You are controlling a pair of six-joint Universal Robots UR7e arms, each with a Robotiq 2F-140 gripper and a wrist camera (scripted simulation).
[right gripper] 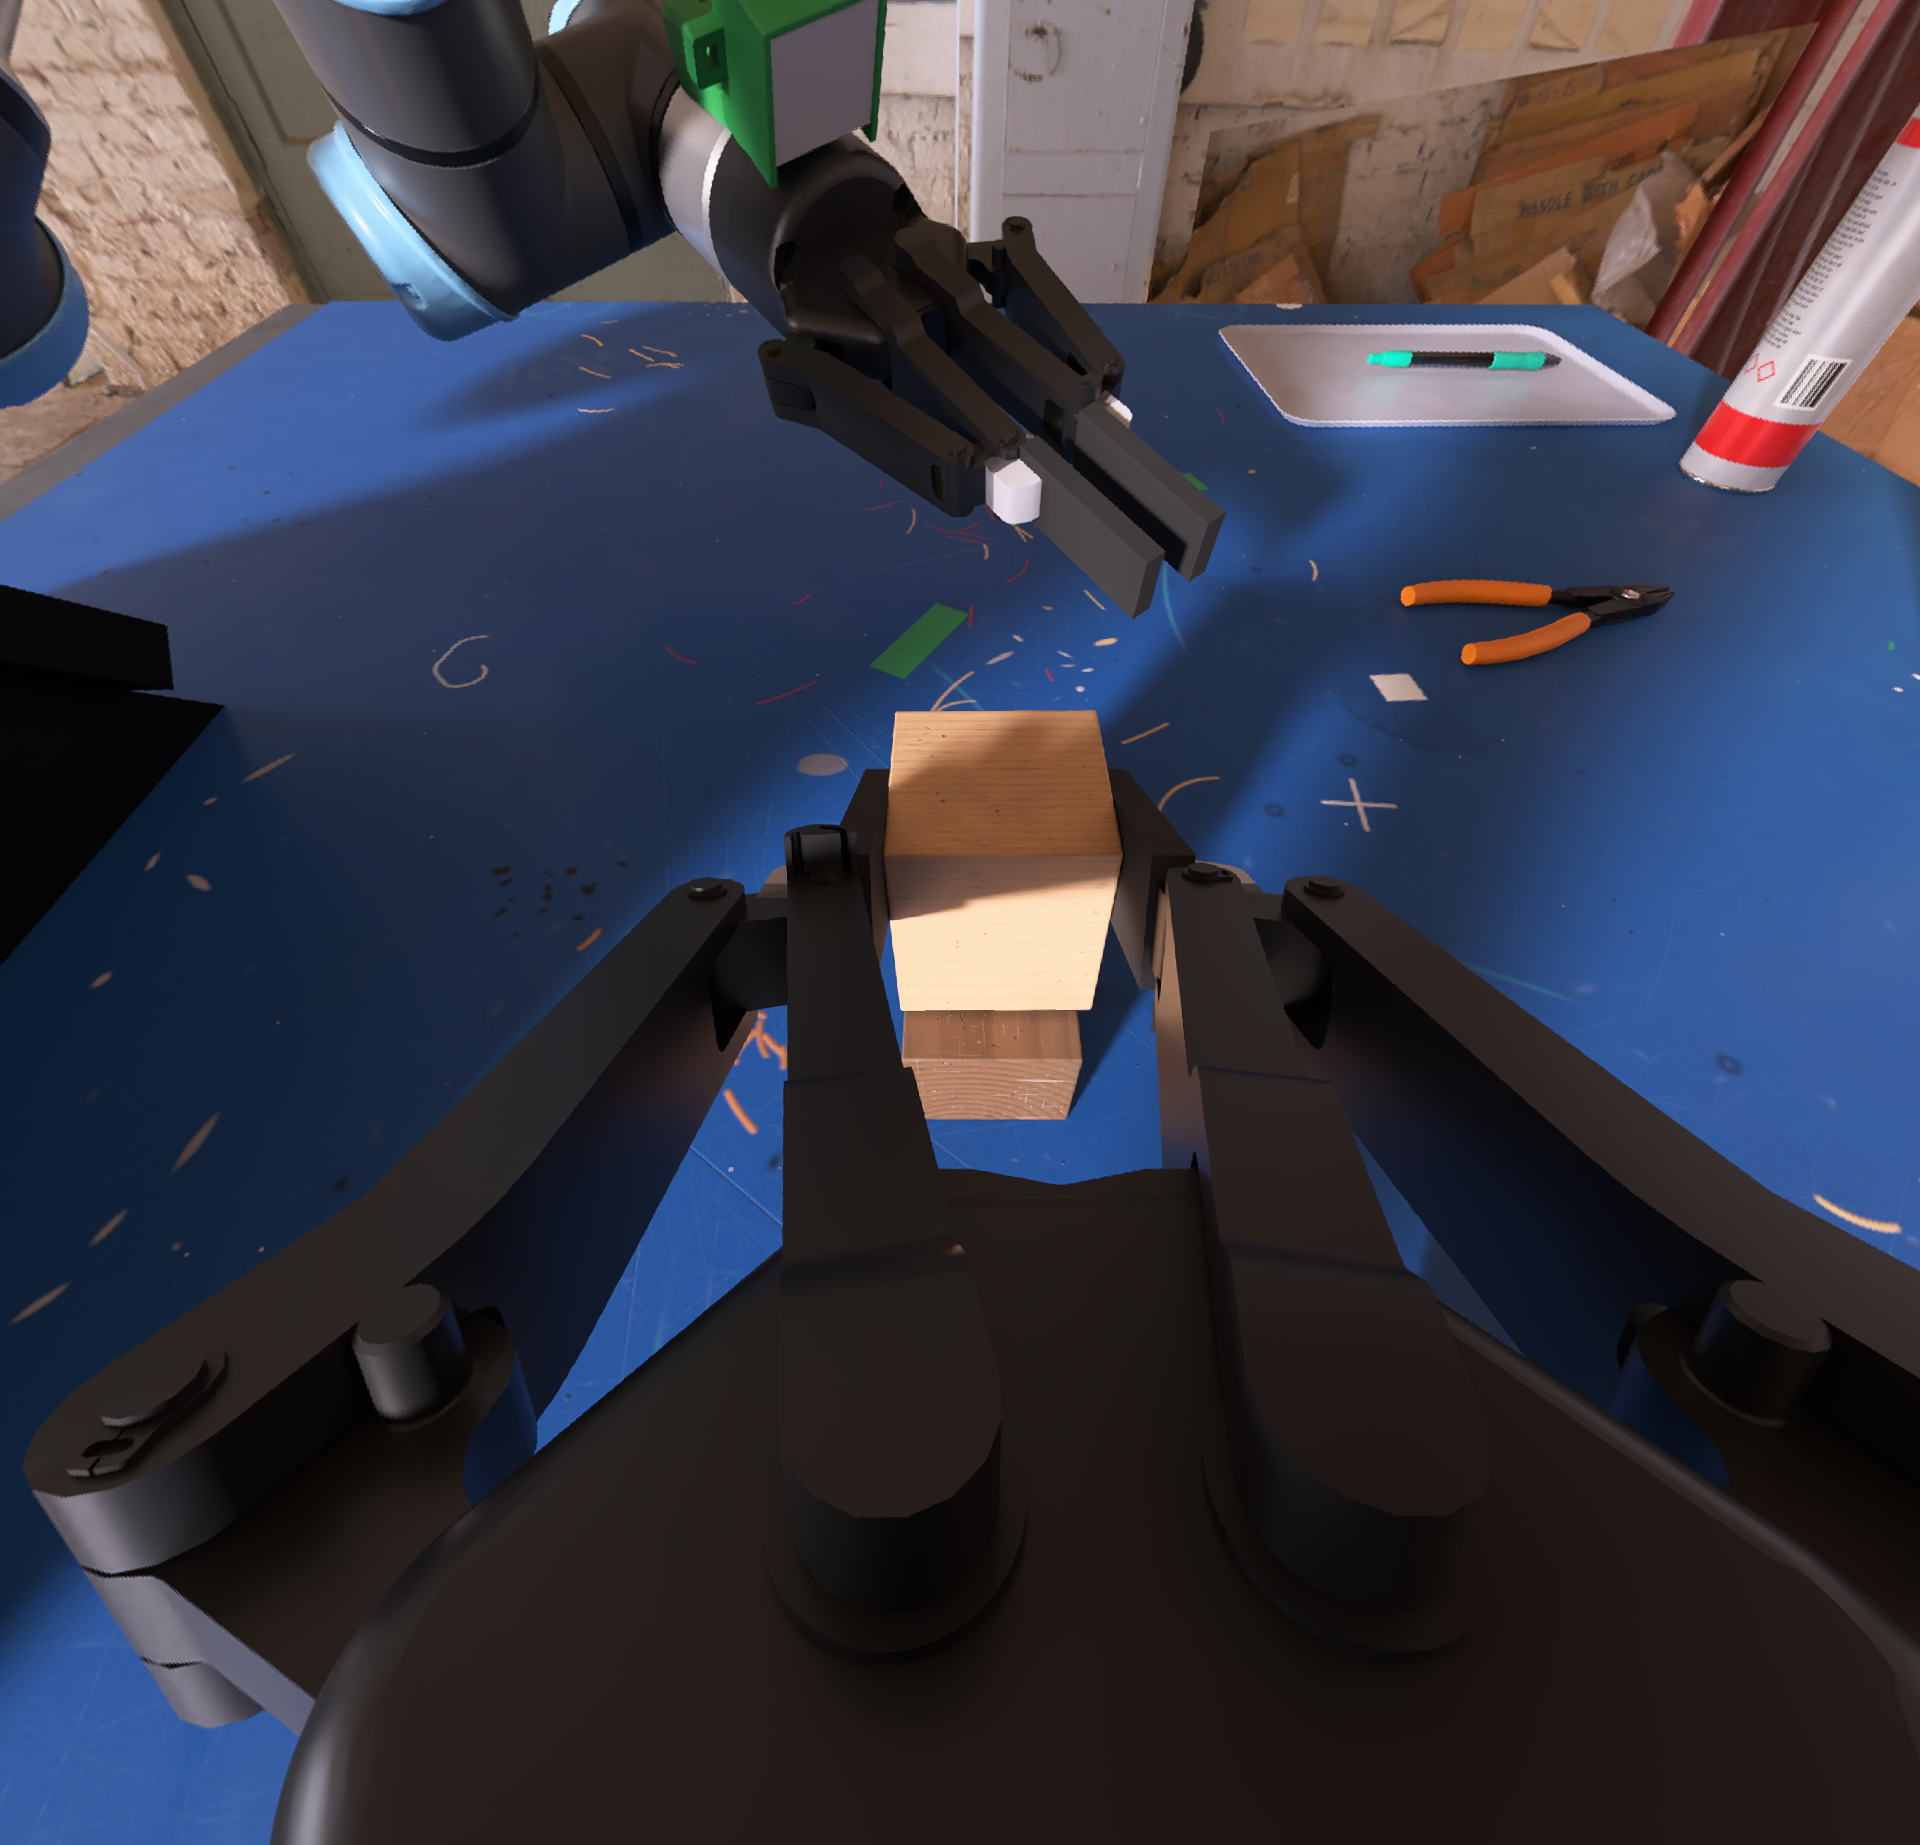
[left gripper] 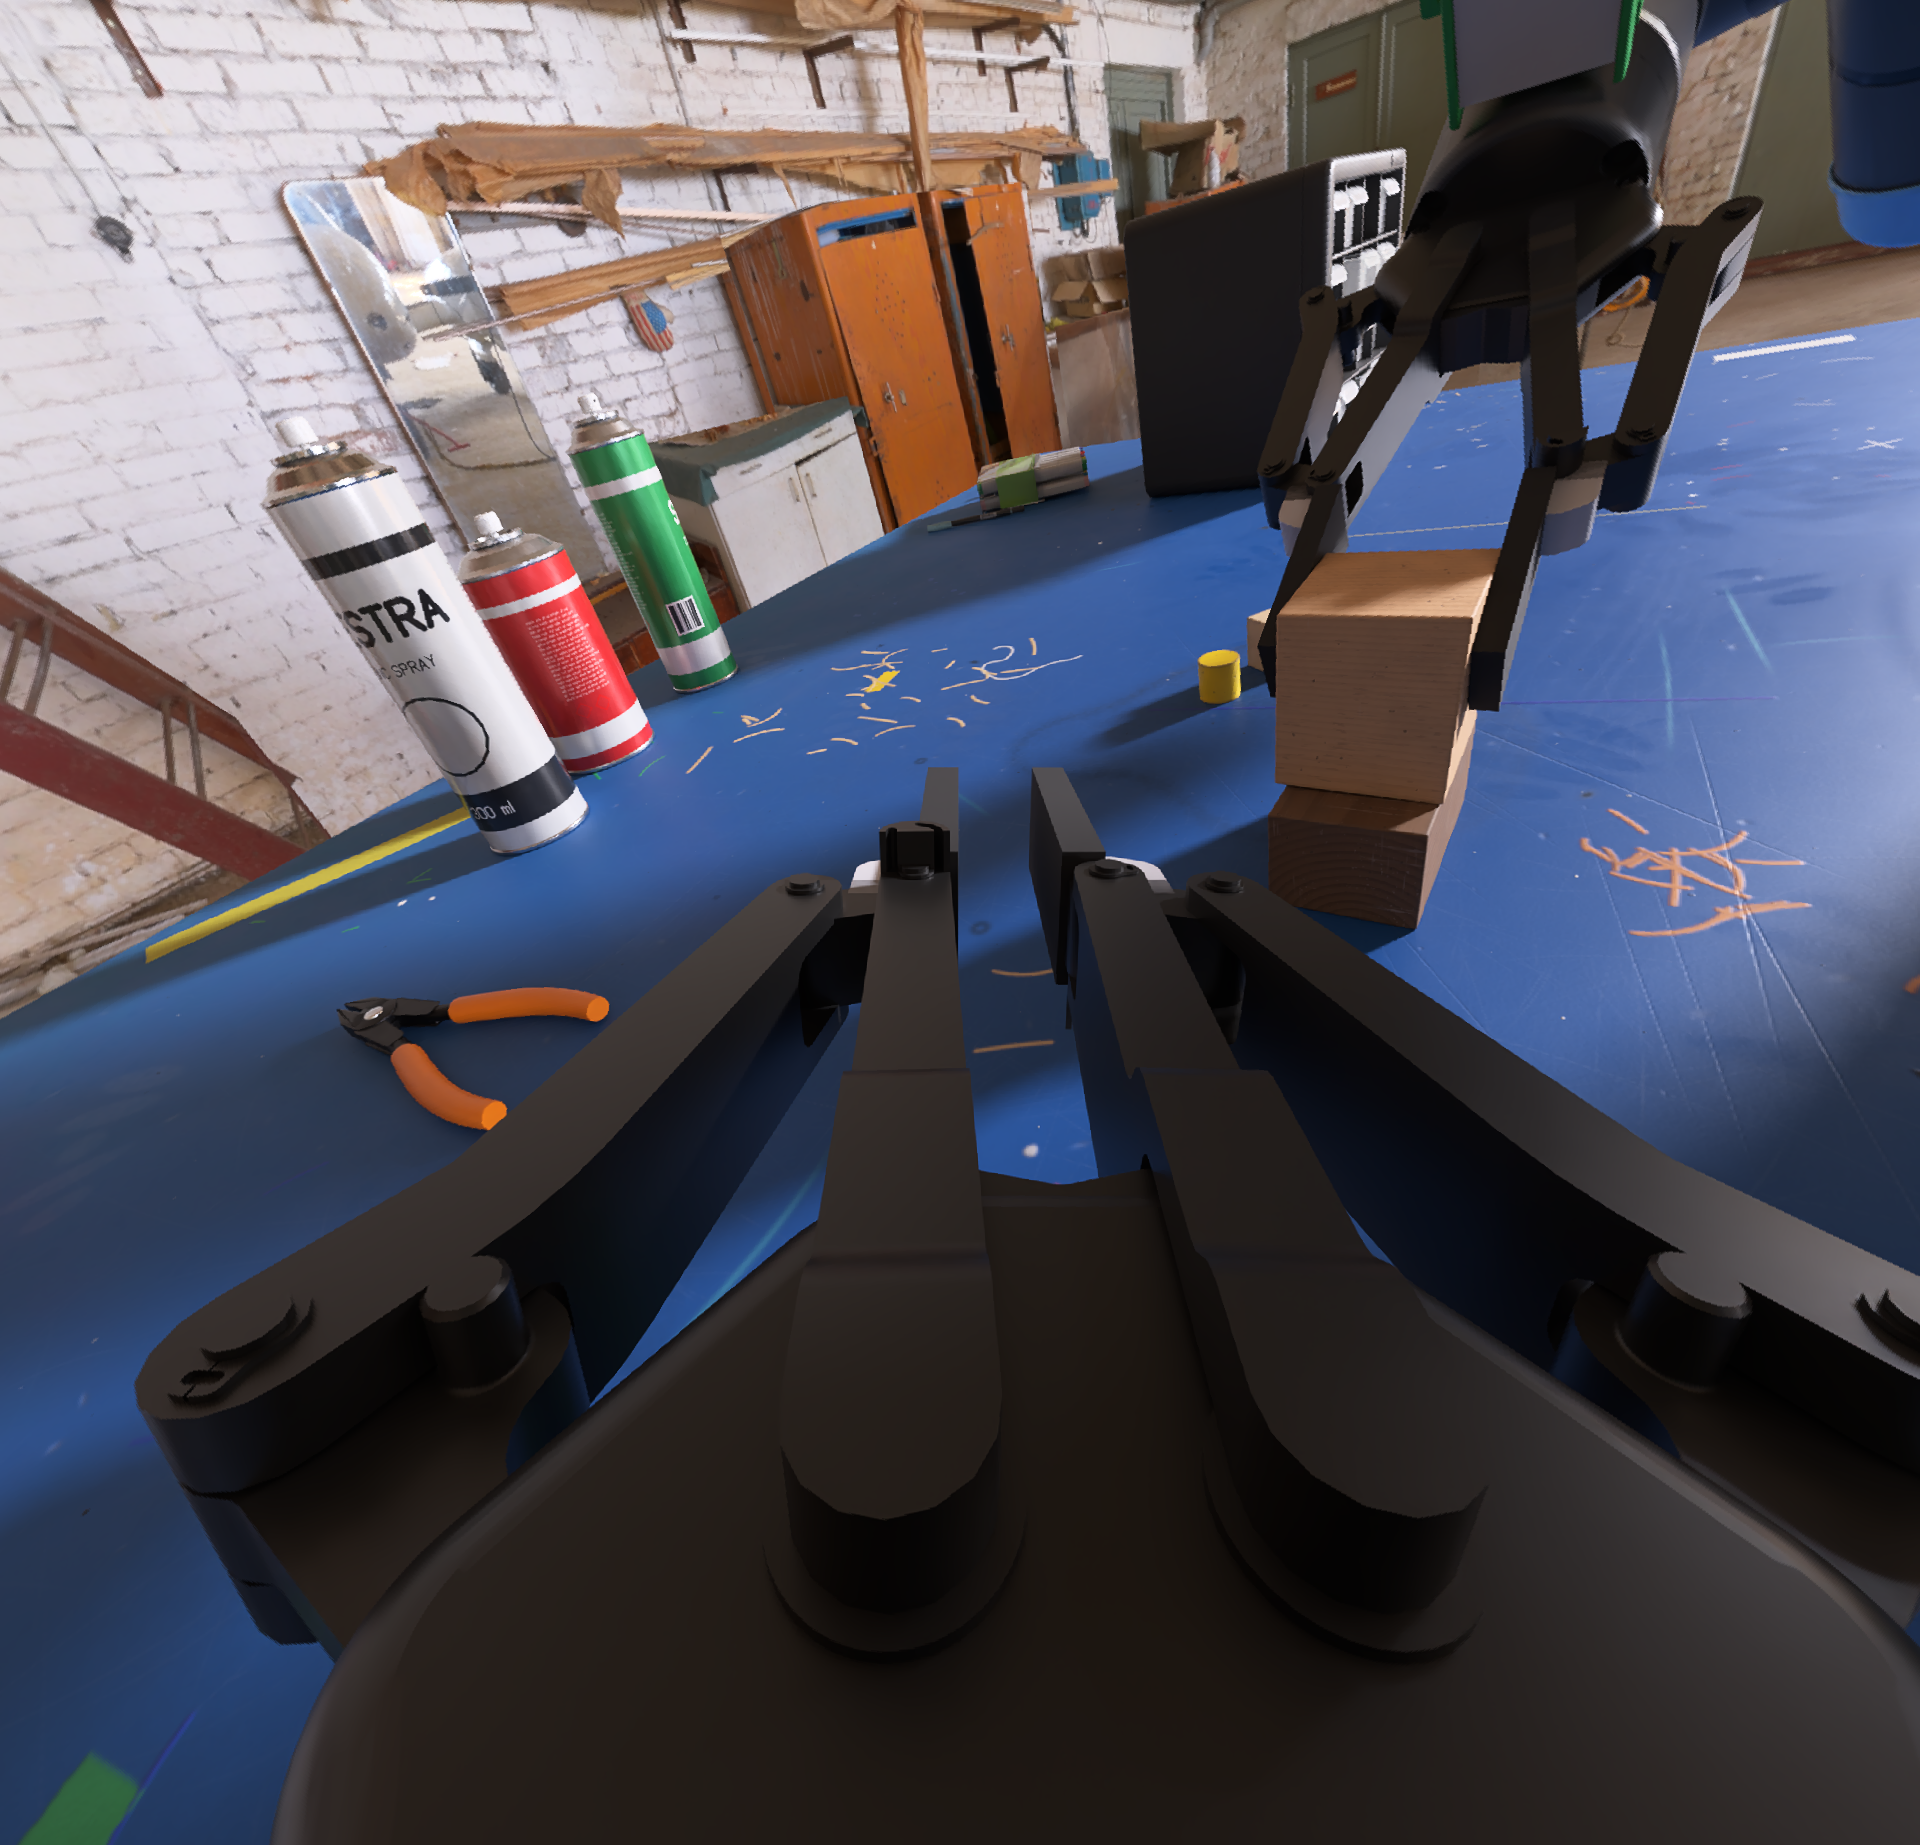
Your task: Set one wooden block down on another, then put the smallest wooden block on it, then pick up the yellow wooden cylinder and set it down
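Observation:
My right gripper [right gripper: 1000, 860] is shut on a light wooden block [right gripper: 997, 922] and holds it on top of a darker wooden block [right gripper: 992, 1073]. In the left wrist view the right gripper [left gripper: 1387, 652] grips the light block [left gripper: 1371, 683], which sits slightly askew on the darker block [left gripper: 1351, 860]. A yellow cylinder [left gripper: 1219, 675] stands on the blue table [left gripper: 1039, 569] just left of the stack. A small tan block edge [left gripper: 1257, 634] peeks out behind the stack. My left gripper [left gripper: 995, 808] is empty, its fingers nearly together, hovering above the table; it also shows in the right wrist view [right gripper: 1169, 559].
Three spray cans, white [left gripper: 416, 632], red [left gripper: 556, 652] and green [left gripper: 649, 559], stand at the left. Orange-handled pliers [left gripper: 457, 1042] lie on the table. A black box [left gripper: 1236, 341] stands behind the stack. A white tray [right gripper: 1351, 398] holds a pen.

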